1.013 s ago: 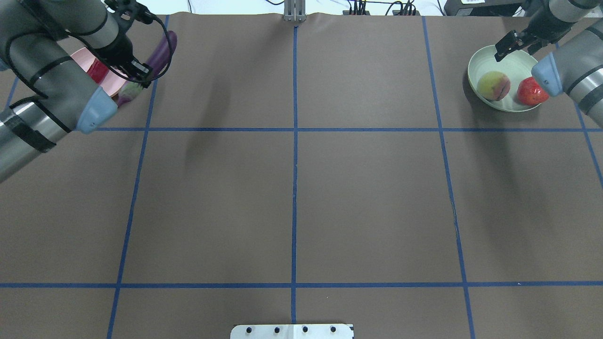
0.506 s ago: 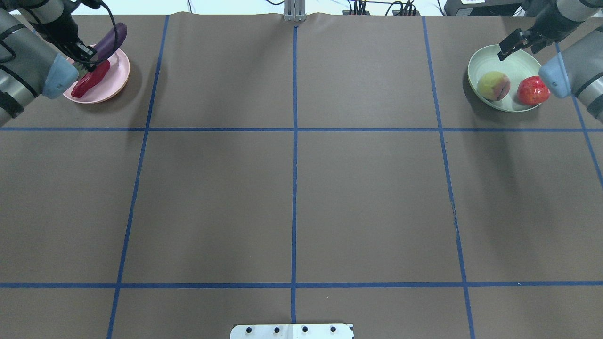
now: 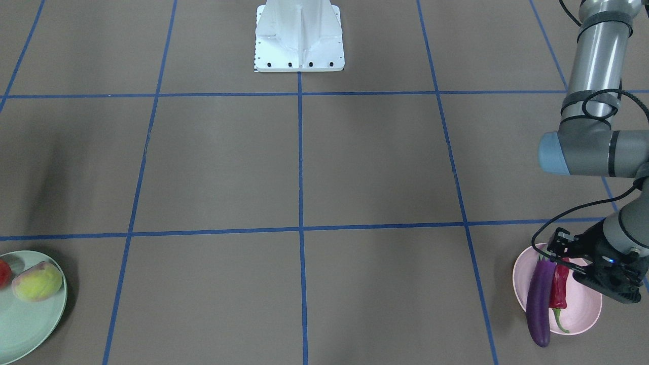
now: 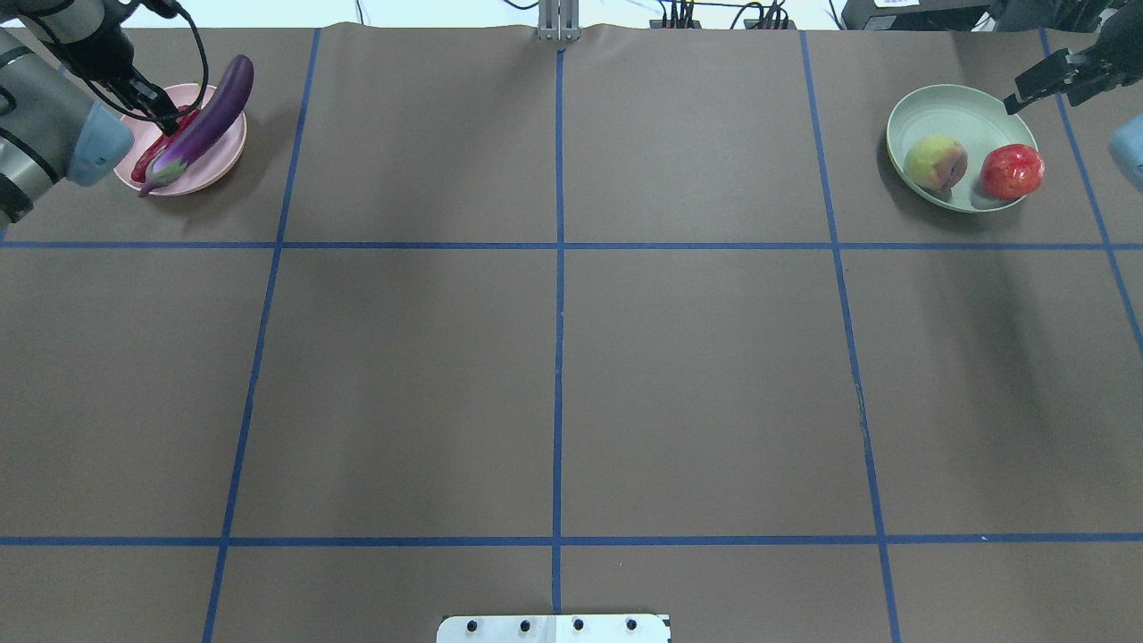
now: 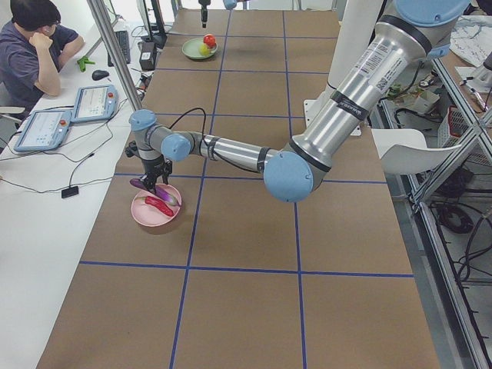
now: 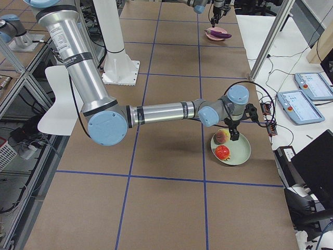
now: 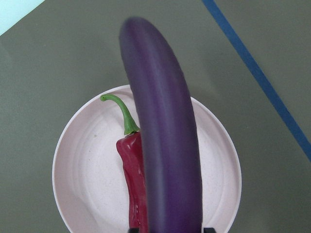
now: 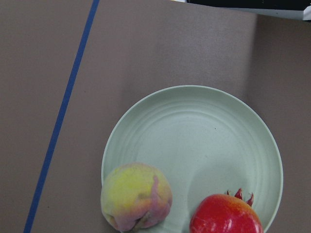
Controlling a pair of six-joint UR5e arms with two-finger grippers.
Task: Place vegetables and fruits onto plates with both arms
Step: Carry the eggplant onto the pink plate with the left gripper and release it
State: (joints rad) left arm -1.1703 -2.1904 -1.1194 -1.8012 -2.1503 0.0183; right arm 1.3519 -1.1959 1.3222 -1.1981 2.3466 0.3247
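Eggplant [image 4: 204, 121] is released by the left gripper [image 3: 557, 252] across the pink plate [image 4: 228, 152] beside the chili [image 3: 560, 289], only withdrawal seemingly left, while peach [image 4: 935, 162] and red-orange fruit [image 4: 1012, 171] are set on the green plate [image 4: 946, 107] near the empty, parted right gripper [image 4: 1040, 80].
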